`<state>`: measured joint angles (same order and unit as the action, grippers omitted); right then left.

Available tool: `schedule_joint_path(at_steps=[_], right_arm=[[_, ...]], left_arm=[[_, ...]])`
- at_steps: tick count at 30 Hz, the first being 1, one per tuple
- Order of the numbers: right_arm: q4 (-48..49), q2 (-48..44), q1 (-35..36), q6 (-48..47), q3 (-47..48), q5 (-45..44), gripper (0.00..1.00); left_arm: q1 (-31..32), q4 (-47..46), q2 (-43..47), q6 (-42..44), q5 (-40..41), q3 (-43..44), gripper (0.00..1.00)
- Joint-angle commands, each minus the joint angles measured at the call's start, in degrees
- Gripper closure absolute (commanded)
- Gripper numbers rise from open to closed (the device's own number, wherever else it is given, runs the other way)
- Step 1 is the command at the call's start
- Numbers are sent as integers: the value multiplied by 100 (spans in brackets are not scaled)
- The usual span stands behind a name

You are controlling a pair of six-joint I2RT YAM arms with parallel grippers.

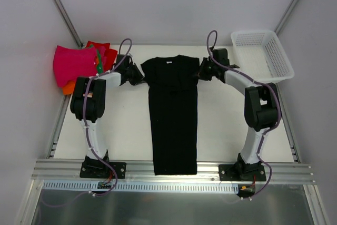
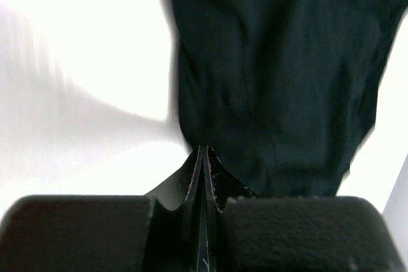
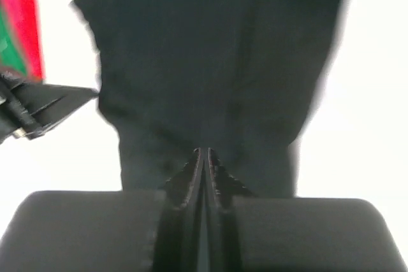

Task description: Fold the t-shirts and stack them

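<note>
The black t-shirt (image 1: 174, 119) lies flat down the middle of the white tabletop (image 1: 126, 130). Its hem is nearest, reaching over the near edge onto the metal rail (image 1: 63, 169) between the two arm bases. The body runs straight away as a narrow strip and widens at the shoulders, where a small white neck label (image 1: 169, 62) shows at the collar.

The left claw (image 1: 138, 75) sits at the shirt's left shoulder and the right claw (image 1: 202, 72) at its right shoulder, both low over the tabletop. In the left wrist view, the left claw (image 2: 201, 157) is pressed together, its tip at the edge of the dark cloth (image 2: 274, 74). The right claw (image 3: 204, 157) is pressed together too, its tip above the cloth (image 3: 210, 62). Whether either has fabric caught between its fingers cannot be told.

In the far left corner sits a pile of folded shirts: pink (image 1: 73, 64) on top, orange (image 1: 67, 88) under it, with red (image 1: 102, 48) and a strip of green (image 1: 98, 64) beside it. A white mesh basket (image 1: 260, 56) stands in the far right corner.
</note>
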<state>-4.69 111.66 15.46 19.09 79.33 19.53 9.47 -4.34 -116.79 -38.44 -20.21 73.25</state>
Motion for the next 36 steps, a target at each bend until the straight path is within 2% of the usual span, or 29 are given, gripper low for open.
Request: schedule_joint_path(at_steps=[1,2,3,5,6,7,8,12,16,19,23,24,26,27,30,36], right_arm=[[609,-1057,229,-257,-696,402,90],[609,-1206,246,-266,-882,385,85],[679,-1521,273,-266,-1093,350,72],[741,-1821,343,-257,-1654,227,57],[741,-2084,369,-274,-1805,175,48],[750,-2208,396,-240,-1964,131,47],[759,-2340,413,-239,-2270,139,43],[724,-3069,554,-29,-3045,-133,40],[583,-3727,782,156,-3827,-344,40],[460,-4403,983,340,-4425,-406,40],[-338,-5370,1459,507,-4926,-740,38],[-401,-5556,1538,638,-5032,-679,38],[-541,-6030,1696,806,-5322,-591,36],[-612,-6137,1749,894,-5392,-451,36],[-858,-6558,1793,1096,-5700,-258,36],[-1034,-7113,1872,1527,-6254,94,33]], left_arm=[[344,30,1438,538,639,-547,92],[405,12,1658,574,693,-714,84],[467,-14,2069,635,711,-1047,65],[634,-23,2397,679,929,-1339,50],[678,-23,2659,697,957,-1575,45],[722,-6,2783,697,957,-1690,41],[749,-6,3063,584,948,-1970,41],[1161,135,3882,434,1176,-2613,39],[2047,398,4901,92,1563,-3647,38],[2391,670,5806,-286,1669,-4273,37],[3339,1074,7219,-1286,2107,-5153,37],[3820,1223,7388,-1446,2283,-5215,37],[4297,1557,7740,-1928,2591,-5382,37],[4700,1611,7785,-2070,2635,-5426,37],[5360,1682,7646,-2580,2688,-5611,37],[6048,1656,7548,-3371,2996,-5998,36]])
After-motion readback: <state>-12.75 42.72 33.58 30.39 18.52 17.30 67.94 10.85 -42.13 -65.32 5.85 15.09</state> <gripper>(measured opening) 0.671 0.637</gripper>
